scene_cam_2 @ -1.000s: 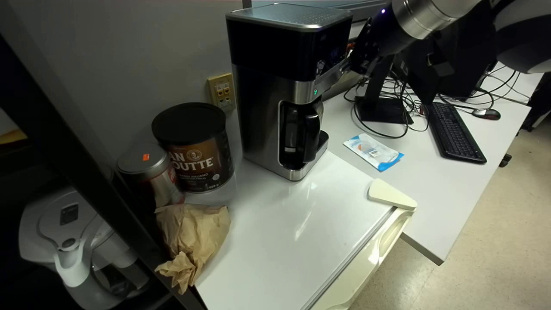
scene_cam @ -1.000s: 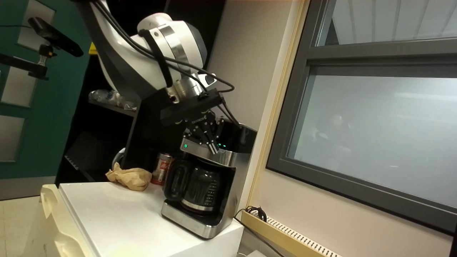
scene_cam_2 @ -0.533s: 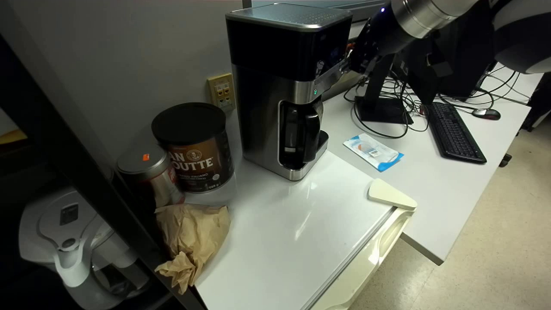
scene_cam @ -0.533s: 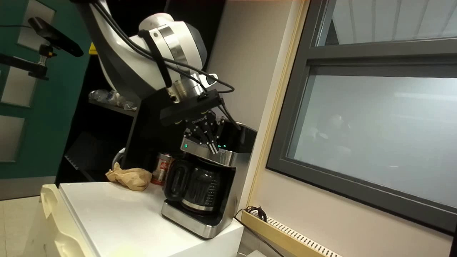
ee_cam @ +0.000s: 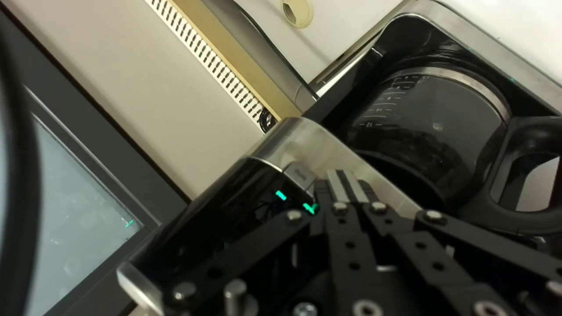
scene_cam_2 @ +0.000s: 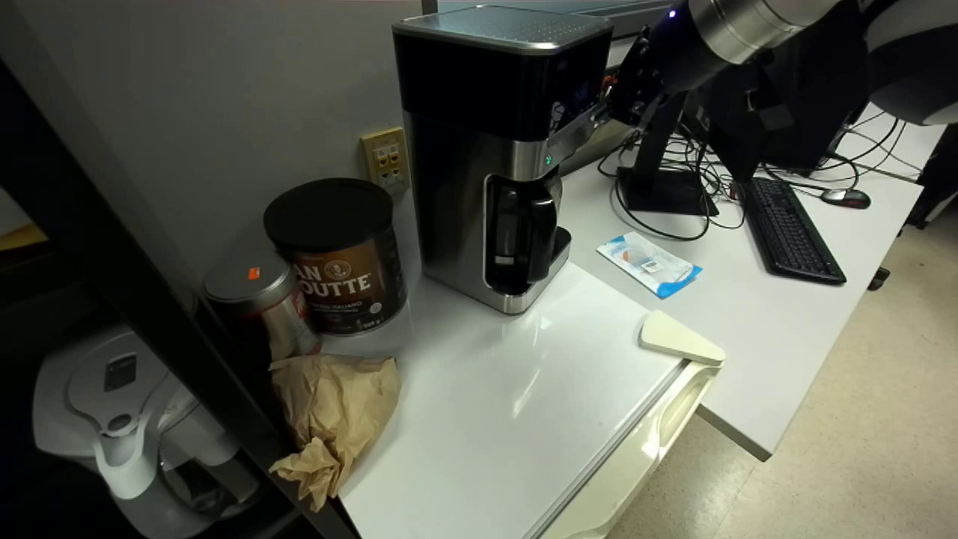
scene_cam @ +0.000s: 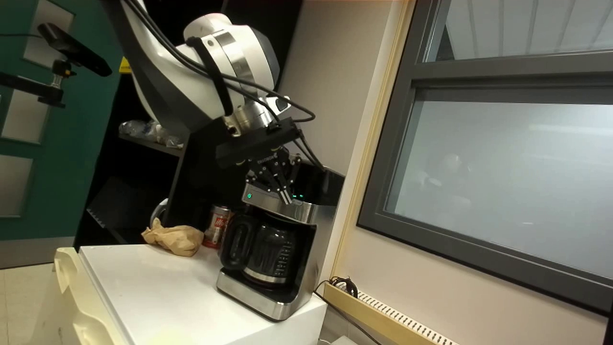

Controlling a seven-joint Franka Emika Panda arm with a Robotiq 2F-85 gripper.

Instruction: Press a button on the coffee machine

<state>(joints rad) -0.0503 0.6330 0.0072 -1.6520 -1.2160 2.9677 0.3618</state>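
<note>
The black and silver coffee machine [scene_cam: 324, 239] stands upright on a white cabinet top; it also shows in an exterior view [scene_cam_2: 456, 209]. Its glass carafe [scene_cam: 269, 256] with dark handle sits inside. A green-lit button [scene_cam: 249, 195] is at one end of the steel front strip. My gripper [scene_cam: 286, 197] is shut and empty, its tips at the middle of that strip. In the wrist view the gripper [ee_cam: 345, 184] is beside a grey labelled key [ee_cam: 300, 173] and green display marks [ee_cam: 281, 195]. Whether the tips touch the strip, I cannot tell; they hide part of it.
A crumpled paper bag [scene_cam_2: 337, 415], a metal can [scene_cam_2: 254, 299] and a large coffee tub [scene_cam_2: 340, 262] stand beside the machine. A dark shelf post [scene_cam_2: 142, 299] is near them. A desk with a keyboard [scene_cam_2: 793, 232] and cables adjoins. A wall and window [scene_cam: 503, 167] are behind.
The gripper and arm have shifted slightly up and back from the machine in the last half second. More of the strip beside the tips shows now. The machine has not moved.
</note>
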